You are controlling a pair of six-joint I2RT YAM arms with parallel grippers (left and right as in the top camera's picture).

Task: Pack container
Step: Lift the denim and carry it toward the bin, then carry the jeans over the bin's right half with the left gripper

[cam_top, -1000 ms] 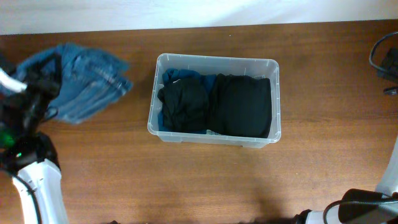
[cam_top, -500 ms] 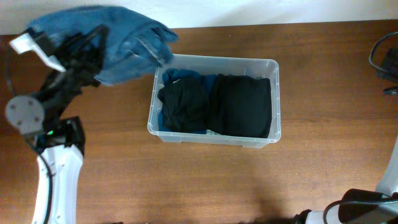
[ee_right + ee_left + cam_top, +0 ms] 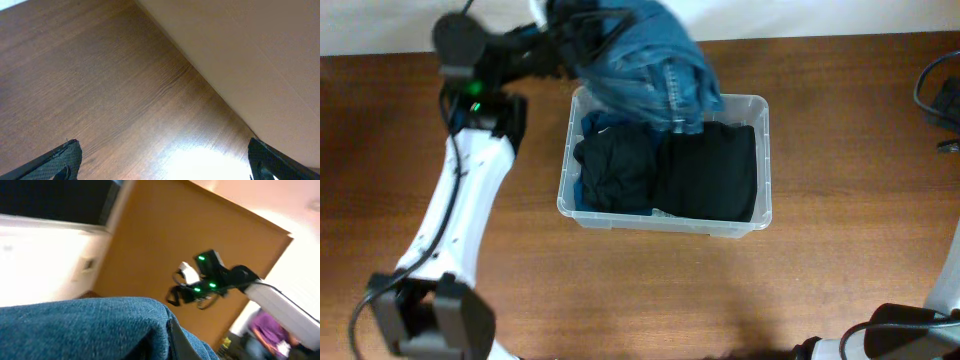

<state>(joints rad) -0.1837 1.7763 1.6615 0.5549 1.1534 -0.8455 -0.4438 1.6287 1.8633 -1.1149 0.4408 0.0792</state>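
The left gripper point(image 3: 565, 30), clamped on bunched blue denim jeans point(image 3: 650, 65), holds them over the far edge of the clear rectangular plastic container point(image 3: 763, 150), which sits centrally toward the far edge of the brown wooden table point(image 3: 820, 290) holding 2 black garments point(image 3: 705, 170), while the right gripper point(image 3: 167, 160) has its jaws apart.

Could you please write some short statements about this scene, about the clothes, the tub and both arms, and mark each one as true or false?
1. The blue denim garment hangs over the back edge of the clear plastic rectangular container. True.
2. The container is empty. False: black folded clothes lie inside it.
3. The left arm's jaws are shut on the denim garment. True.
4. The right arm's jaws hold a black garment. False: they stand wide open above the brown wooden table and hold nothing.
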